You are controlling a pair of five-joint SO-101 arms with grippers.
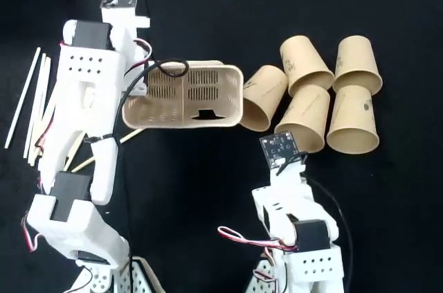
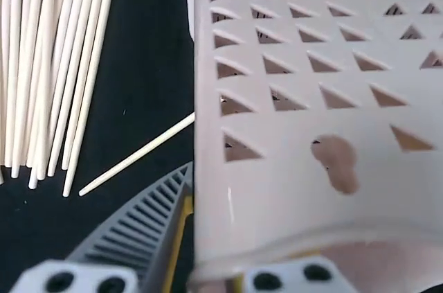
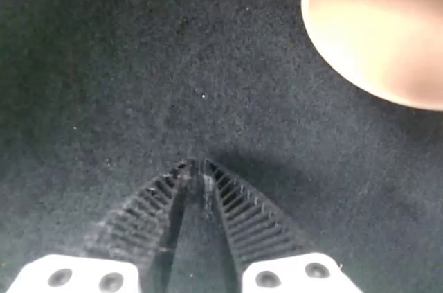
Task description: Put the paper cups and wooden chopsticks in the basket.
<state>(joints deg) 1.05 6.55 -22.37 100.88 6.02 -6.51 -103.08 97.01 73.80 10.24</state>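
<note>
Reading this as the setup step: nothing is in the basket (image 1: 183, 95) yet. It hangs tipped on its side above the table, left of the middle (image 1: 201, 196), slotted wall up, and I cannot tell which way its mouth faces. My left hand (image 2: 195, 199) looks clamped on the basket's end. In the left wrist view the perforated wall runs right down between the jaws, but one jaw is hidden behind the plastic, so that is my judgement rather than a clear sight. The left arm lies stretched along the table's left side, over part of the wooden chopsticks (image 1: 31, 102), which lie in a loose bundle beside it. One stray stick (image 1: 131, 135) pokes out from under the basket.

The five paper cups (image 1: 356, 95) lie on their sides in a cluster just right of the basket, the nearest cup (image 1: 263, 98) almost touching it. My right arm is folded back near its base. The right hand (image 3: 197, 168) hangs low over bare table, jaws together with nothing between them, and one cup's open mouth (image 3: 381, 37) is close ahead of it.

Next, I think, the right hand must spread, take a cup by its wall without crushing it, and carry it into the basket once the left hand has stood the basket upright and let go.
</note>
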